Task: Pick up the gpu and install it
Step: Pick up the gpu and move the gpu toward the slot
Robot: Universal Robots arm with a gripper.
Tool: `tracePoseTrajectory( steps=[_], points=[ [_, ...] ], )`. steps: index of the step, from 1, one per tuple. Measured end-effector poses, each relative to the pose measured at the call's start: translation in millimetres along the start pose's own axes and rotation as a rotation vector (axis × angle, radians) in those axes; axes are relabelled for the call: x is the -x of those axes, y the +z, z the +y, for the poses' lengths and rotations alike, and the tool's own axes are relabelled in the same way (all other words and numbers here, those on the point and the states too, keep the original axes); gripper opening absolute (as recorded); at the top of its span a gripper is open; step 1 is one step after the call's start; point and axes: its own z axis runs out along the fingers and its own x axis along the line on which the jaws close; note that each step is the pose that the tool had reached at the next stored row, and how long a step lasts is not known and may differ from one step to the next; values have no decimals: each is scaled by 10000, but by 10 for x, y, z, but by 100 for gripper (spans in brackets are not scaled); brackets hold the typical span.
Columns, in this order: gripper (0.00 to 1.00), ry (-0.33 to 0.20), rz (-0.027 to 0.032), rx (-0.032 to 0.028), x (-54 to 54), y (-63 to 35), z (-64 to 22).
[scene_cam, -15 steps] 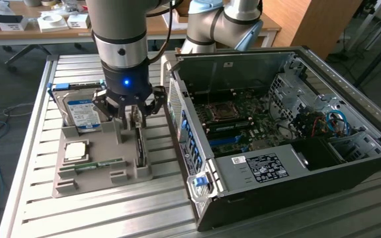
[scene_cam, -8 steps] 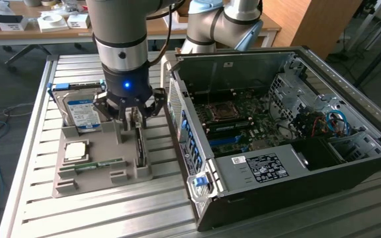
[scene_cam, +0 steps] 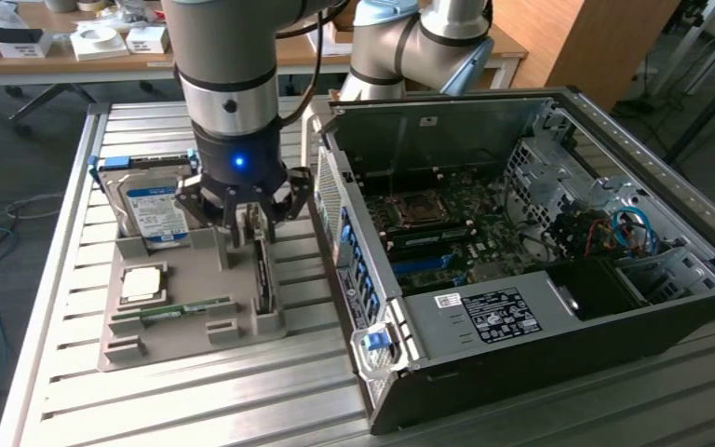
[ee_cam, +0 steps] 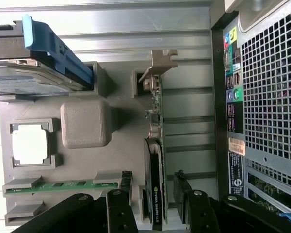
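The gpu point(scene_cam: 262, 275) point(ee_cam: 157, 145) stands on its long edge in a slot of a grey holder tray point(scene_cam: 128, 349) point(ee_cam: 121, 97), along the tray's edge nearest the computer case point(scene_cam: 482, 317) point(ee_cam: 271, 97). Its silver bracket point(ee_cam: 160, 65) sits at the same end of the tray as the hard drive point(scene_cam: 153, 200) point(ee_cam: 34, 73).

The end effector point(scene_cam: 256, 233) point(ee_cam: 153, 177) hangs over the card with its black fingers point(ee_cam: 119, 208) spread, one on each side of the board. In the wrist view a gap shows between each finger and the card, so nothing is gripped.

The hard drive, with its blue label and blue clip, stands upright at the tray's corner away from the case. A square processor point(scene_cam: 144, 282) point(ee_cam: 31, 143) lies flat in a pocket along that same edge. Beside it a narrow green RAM stick point(scene_cam: 190, 307) point(ee_cam: 63, 185) rests in its slot.

The tray lies on a slatted metal worktop point(scene_cam: 209, 400) point(ee_cam: 136, 29), just beside the case. The case lies on its side with the panel off and its motherboard point(scene_cam: 445, 223) showing.
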Motion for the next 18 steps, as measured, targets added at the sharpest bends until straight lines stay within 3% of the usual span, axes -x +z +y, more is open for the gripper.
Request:
tracePoseTrajectory(
  steps=[8, 18],
  points=[
    [47, 1, -1, 1, 1, 4, -9],
    [47, 0, -1, 1, -1, 108, -13]
  ],
)
